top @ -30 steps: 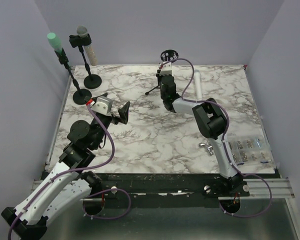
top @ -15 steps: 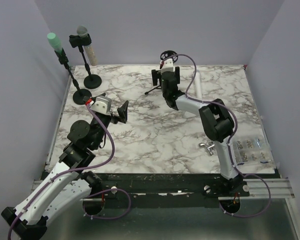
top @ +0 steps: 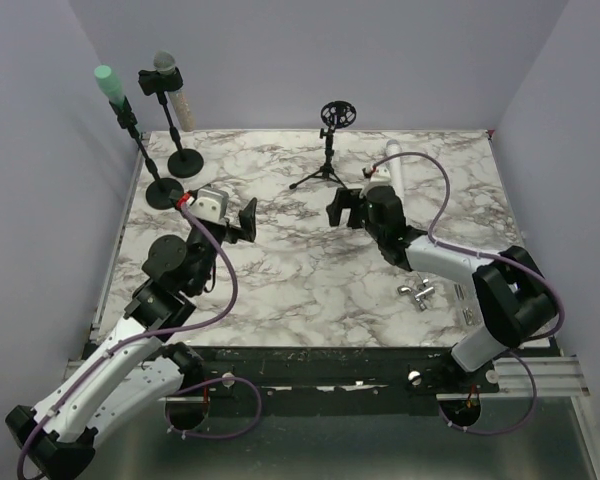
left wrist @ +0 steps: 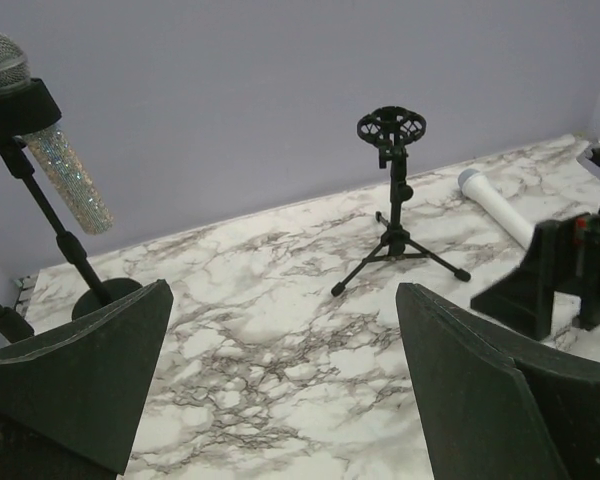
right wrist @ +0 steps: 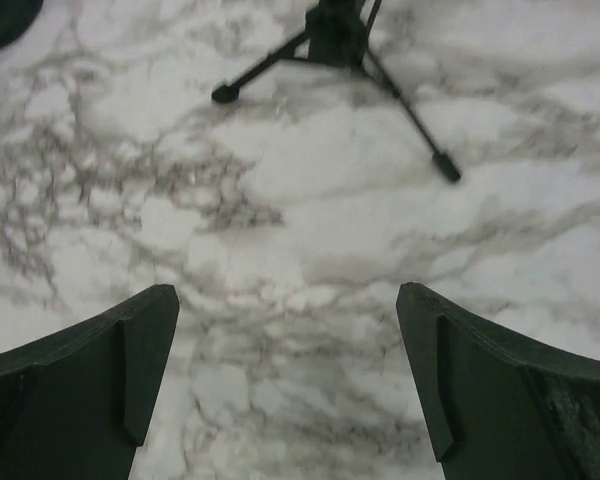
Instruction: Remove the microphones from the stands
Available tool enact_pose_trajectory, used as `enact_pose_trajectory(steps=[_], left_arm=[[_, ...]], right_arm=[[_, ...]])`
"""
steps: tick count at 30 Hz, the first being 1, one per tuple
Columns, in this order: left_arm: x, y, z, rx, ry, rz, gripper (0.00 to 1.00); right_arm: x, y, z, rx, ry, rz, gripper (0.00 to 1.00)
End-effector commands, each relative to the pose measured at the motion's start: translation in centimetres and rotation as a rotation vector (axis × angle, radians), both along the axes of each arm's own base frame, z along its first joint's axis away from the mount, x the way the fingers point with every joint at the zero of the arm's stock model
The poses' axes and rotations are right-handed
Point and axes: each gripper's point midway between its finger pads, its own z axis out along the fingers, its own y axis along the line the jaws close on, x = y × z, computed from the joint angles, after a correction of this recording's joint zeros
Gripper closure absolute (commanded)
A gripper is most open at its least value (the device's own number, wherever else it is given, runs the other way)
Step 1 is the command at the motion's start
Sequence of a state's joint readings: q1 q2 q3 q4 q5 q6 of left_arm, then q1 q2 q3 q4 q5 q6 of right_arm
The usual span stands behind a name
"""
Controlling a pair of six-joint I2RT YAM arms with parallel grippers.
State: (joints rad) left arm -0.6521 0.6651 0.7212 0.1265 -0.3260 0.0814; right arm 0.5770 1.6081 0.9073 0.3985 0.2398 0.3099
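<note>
White microphone [top: 394,166] lies near the table's [top: 440,133] far edge.

walled lab cell, marble tabletop [top: 280,280]

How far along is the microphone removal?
Done, it seems: the black tripod stand holds nothing and the white cylindrical microphone lies on the marble table beside it. In hand: nothing; right pincer and left pincer are both open. Left: possibly the glittery microphone and green-capped microphone on their stands.

black tripod stand [top: 329,150]: upright, back centre | white microphone [top: 394,166]: lying flat to its right
</note>
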Motion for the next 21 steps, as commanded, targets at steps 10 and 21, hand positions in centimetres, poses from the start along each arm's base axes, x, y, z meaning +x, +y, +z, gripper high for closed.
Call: enact_pose_trajectory(steps=[10,21], left_arm=[[6.1,-3.1,-10.1,0.016,0.343,0.026,0.01],[13.7,9.3,-11.7,-0.086,0.363,0.430,0.01]], right_arm=[[-10.6,3.1,0.6,0.192,0.125,0.394,0.00],[-12.3,3.4,1.7,0.253,0.116,0.452,0.00]])
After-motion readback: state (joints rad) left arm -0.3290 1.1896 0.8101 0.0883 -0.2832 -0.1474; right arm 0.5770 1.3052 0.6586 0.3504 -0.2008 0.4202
